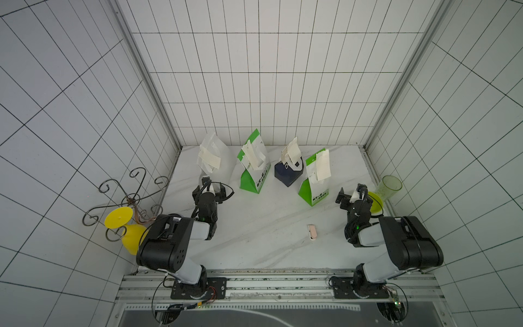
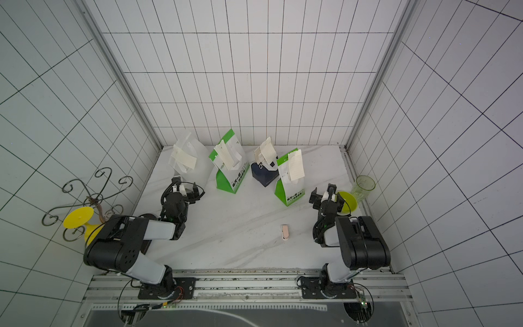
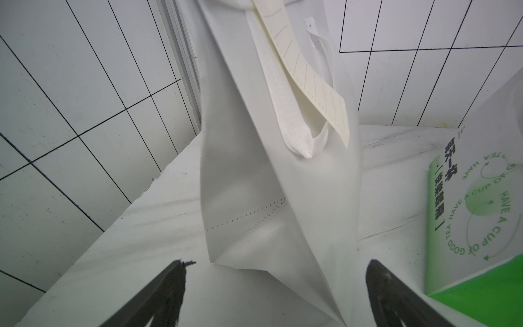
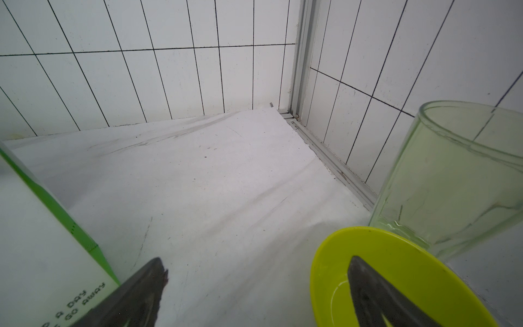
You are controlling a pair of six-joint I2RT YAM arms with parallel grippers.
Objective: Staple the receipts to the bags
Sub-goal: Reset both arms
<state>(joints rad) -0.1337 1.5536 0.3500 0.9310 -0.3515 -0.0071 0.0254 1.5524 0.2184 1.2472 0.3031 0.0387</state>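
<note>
Black-jointed arms, pale grey links; looped black cables; small green lights

Bags are walling off the back row, gaps between them looking tight. Table middle is lying open bar one pink item, possibly the stapler. Lime bowl and cup are crowding the right gripper; white bag is blocking the left gripper.

Standing in a row: white bag, two green-and-white bags, navy bag; a cream receipt hangs against each.
</note>
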